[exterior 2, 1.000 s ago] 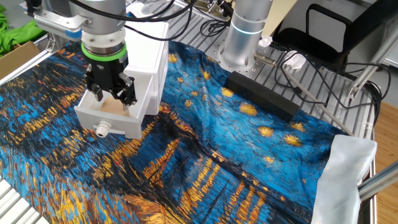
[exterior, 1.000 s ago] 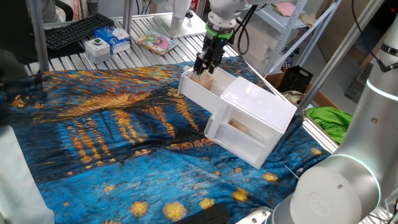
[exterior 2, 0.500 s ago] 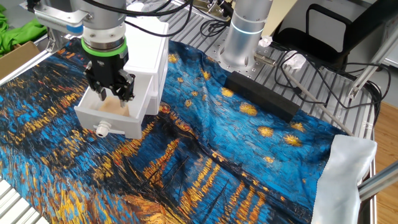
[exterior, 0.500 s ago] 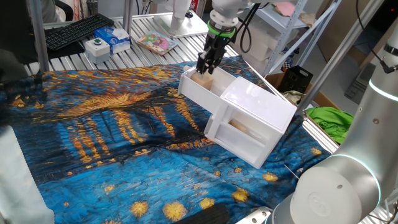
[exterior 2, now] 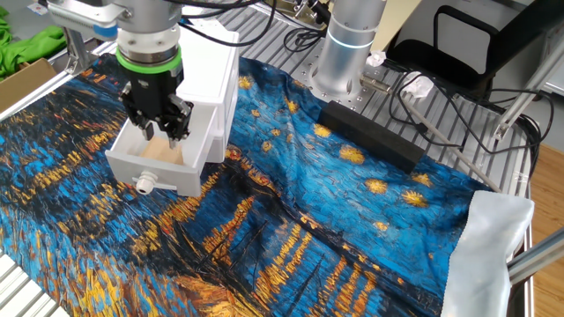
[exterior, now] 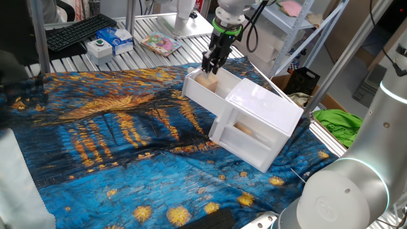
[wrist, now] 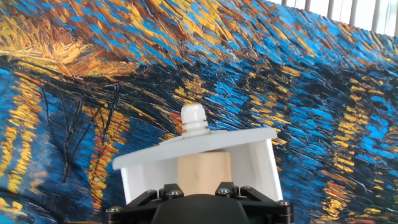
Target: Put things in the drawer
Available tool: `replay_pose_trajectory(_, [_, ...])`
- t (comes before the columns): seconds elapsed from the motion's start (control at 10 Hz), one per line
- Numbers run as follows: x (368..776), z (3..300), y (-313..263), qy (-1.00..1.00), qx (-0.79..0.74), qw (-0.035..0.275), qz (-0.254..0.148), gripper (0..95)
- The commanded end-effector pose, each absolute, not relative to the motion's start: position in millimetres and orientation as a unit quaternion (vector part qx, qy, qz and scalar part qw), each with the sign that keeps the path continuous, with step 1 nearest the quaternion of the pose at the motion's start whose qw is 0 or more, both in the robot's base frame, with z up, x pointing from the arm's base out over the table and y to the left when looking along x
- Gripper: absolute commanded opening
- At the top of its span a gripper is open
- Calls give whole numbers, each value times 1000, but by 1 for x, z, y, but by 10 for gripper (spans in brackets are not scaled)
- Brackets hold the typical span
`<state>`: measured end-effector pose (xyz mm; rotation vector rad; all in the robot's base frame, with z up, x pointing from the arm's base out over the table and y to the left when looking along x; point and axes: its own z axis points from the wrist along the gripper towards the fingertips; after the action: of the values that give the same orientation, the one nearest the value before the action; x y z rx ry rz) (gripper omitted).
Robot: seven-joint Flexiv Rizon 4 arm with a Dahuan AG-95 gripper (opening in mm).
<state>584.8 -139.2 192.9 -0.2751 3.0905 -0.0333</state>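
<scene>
Gripper (exterior 2: 157, 134) pointing straight down above drawer (exterior 2: 132, 157), jaws parted, wooden block (wrist: 204, 171) lying free below.

the wooden block (exterior: 205, 81) lies in the drawer (exterior: 202, 95), which juts from the cabinet (exterior: 264, 121) on the cloth (exterior: 127, 140), near the table's far edge beside the arm's base (exterior 2: 339, 53).

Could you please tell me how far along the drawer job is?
Done: the wooden block lies inside the open upper drawer. In hand: the gripper hangs just above it, apparently open and empty. Left: nothing else to load is visible; the drawer is not shut.
</scene>
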Motion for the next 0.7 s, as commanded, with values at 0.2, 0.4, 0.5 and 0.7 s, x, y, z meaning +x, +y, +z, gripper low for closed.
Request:
replay_pose_trajectory(0.2, [595,201,-140,995,-96,17,-5,380])
replay_pose_trajectory(0.4, [604,204,-139,995,-103,17,-4,380])
replay_pose_trajectory(0.5, [607,206,-136,994,-104,18,-3,380])
replay_pose_trajectory(0.7, [615,208,-130,995,-99,18,-4,570])
